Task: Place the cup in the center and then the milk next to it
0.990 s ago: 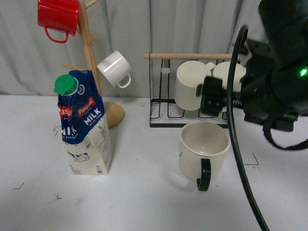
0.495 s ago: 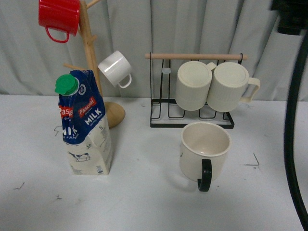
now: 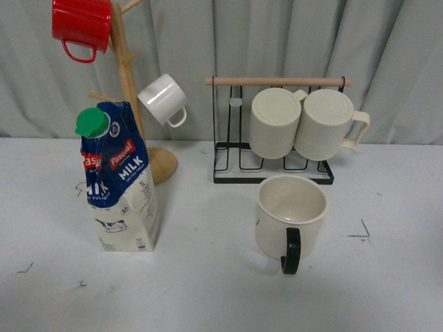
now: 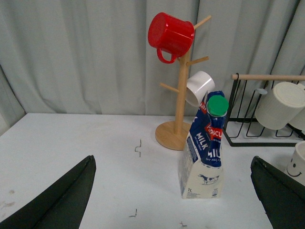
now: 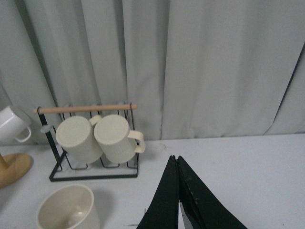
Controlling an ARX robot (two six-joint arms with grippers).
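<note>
Front view is showing the cup (image 3: 291, 218) sitting upright on the white table (image 3: 208, 297), a bit toward 3 o'clock of the table's middle, with its black handle pointing at 6 o'clock toward the camera and nothing inside it. The milk (image 3: 119, 180) is standing upright well apart from it, out at the cup's 9 o'clock, green cap on and top a bit crumpled. At the cup's 12 o'clock a black wire rack (image 3: 273, 174) is sitting close by, and two ribbed cream mugs (image 3: 275, 123) are resting side by side in it below its wooden bar. At the milk's 12 o'clock a wooden mug tree (image 3: 124, 83) is standing, carrying a red mug (image 3: 82, 24) up top and a small white mug (image 3: 163, 99) lower down. Neither arm is showing in this view. Over in the wrist views, the left gripper (image 4: 171, 160) is hanging with its jaws spread wide and nothing between them, and the right gripper (image 5: 175, 160) is hovering with its jaws pressed together, gripping nothing.
</note>
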